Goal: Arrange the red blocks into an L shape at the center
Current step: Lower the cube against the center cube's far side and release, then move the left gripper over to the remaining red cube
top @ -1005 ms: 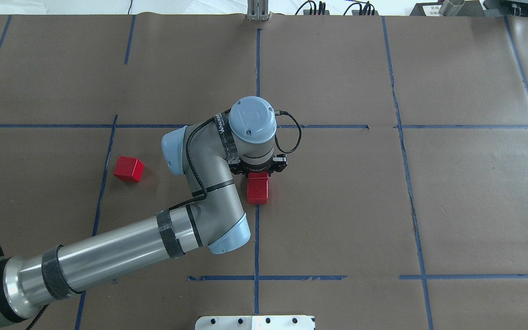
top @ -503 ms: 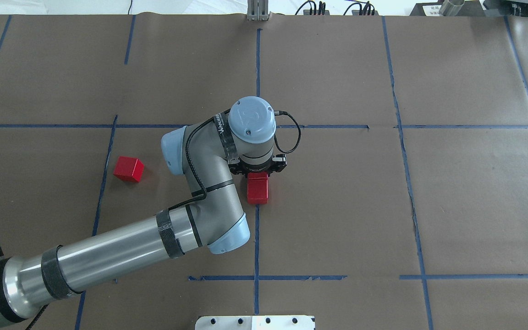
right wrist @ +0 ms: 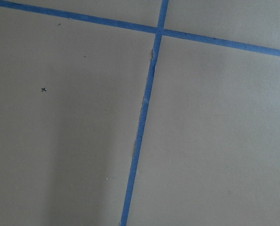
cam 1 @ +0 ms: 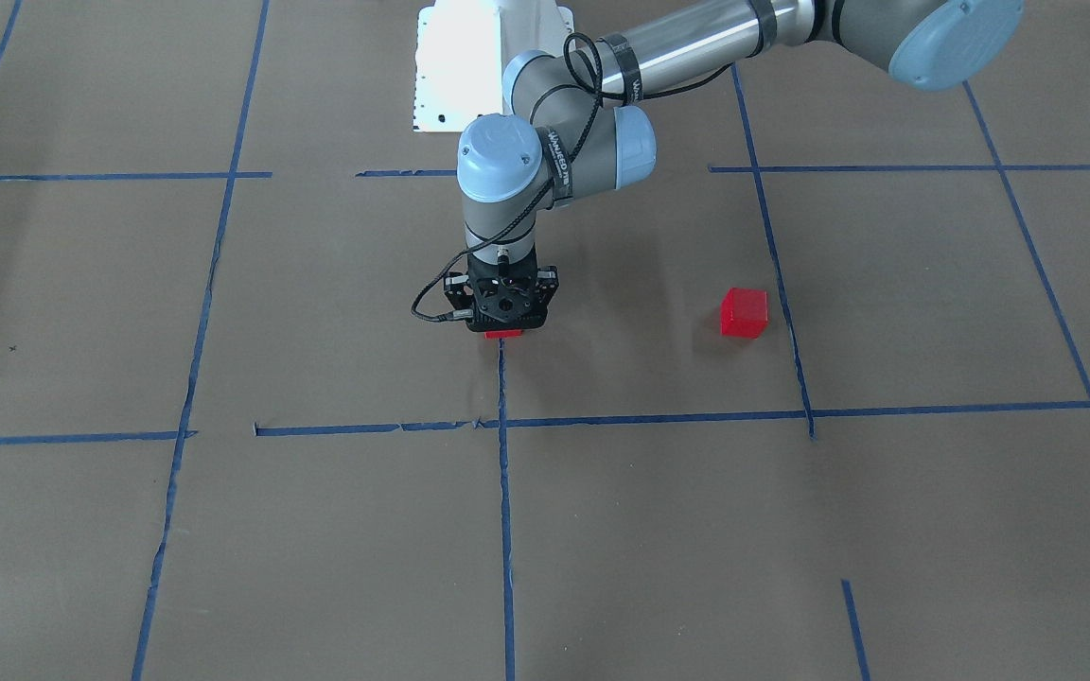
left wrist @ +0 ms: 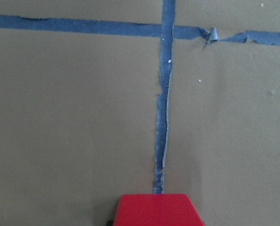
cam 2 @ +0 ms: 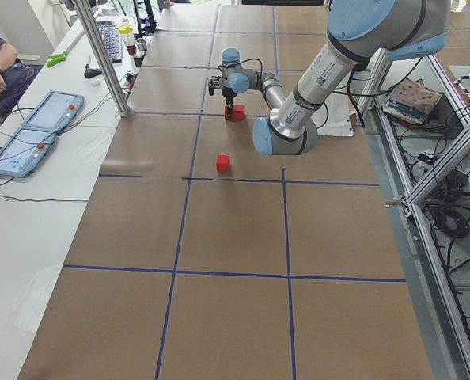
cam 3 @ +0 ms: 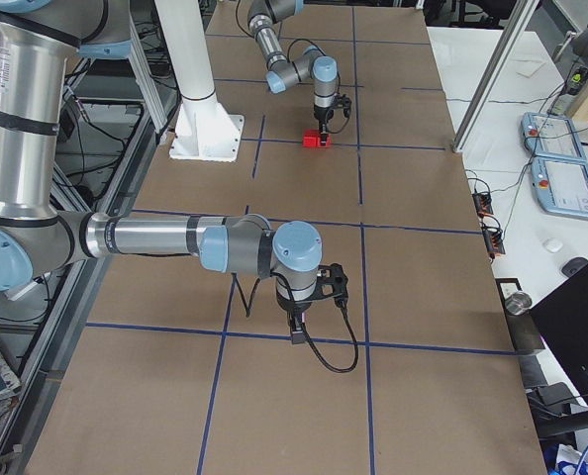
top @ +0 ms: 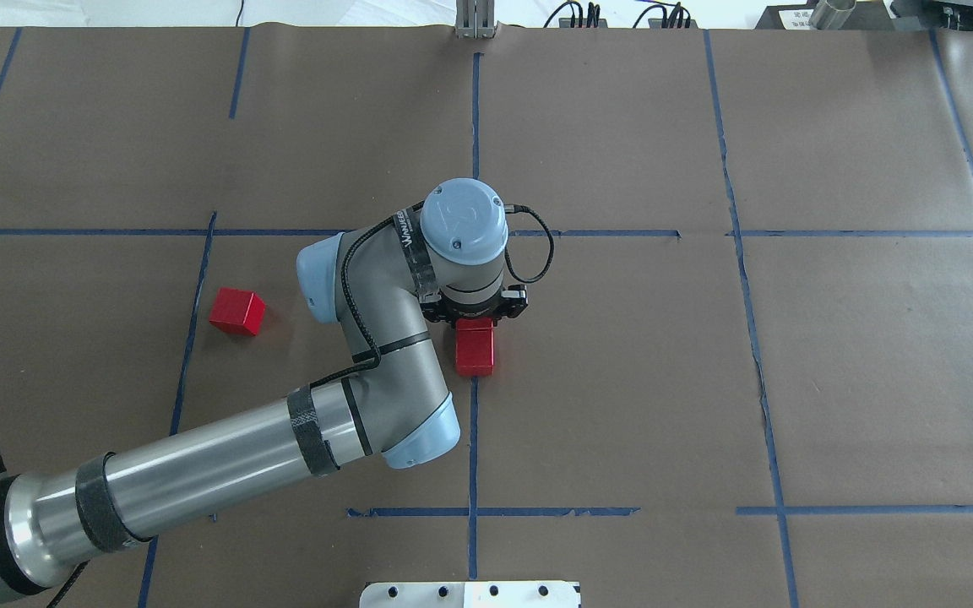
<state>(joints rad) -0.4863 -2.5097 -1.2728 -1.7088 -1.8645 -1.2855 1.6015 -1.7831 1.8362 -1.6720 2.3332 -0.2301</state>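
Matte red blocks (top: 237,312) on creased brown paper (top: 622,380), frayed blue tape (left wrist: 161,132), shiny metal arm tube (top: 199,473).

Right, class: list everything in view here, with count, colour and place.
loose red block: one, red, robot's-left edge of the center square
paired red blocks: seemingly two in a row, red, on a tape line
tape lines: many, blue, gridding the whole surface
base plate: one, white, robot's side
control pendants: two, pale, on the side table
left gripper: one, black, over the far paired block, jaws hidden
right gripper: one, black, above bare paper, away from the blocks
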